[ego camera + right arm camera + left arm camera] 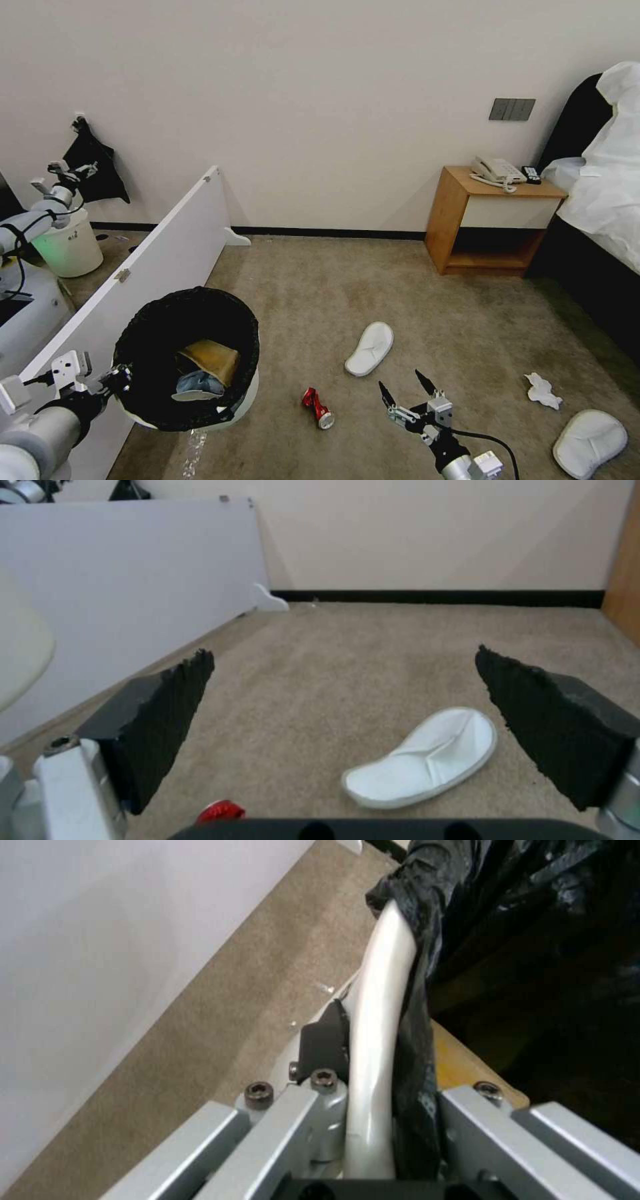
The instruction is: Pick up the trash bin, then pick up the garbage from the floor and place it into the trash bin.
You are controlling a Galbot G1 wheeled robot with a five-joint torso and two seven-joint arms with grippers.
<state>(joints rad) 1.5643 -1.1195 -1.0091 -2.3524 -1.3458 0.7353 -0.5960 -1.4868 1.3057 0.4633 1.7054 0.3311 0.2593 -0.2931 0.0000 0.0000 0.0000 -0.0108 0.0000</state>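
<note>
My left gripper [119, 381] is shut on the rim of the trash bin [187, 357], a white bin with a black liner, held above the floor [320, 293] at the lower left. In the left wrist view the white rim [380, 1015] sits clamped between the jaws. A tan box [213, 359] and a blue mask [197, 383] lie inside the bin. My right gripper [405, 389] hangs open above the carpet, to the right of a red can [317, 407] and just short of a white slipper [370, 347]. The right wrist view has that slipper [427, 757] ahead and the can [220, 811] at its edge. A tissue [543, 391] and a second slipper [589, 442] lie at right.
A white partition board [160, 253] runs along the left. Behind it stand another white bin [70, 247] and another robot arm [47, 207]. A wooden nightstand [490, 223] with a phone and a bed [600, 200] stand at the right.
</note>
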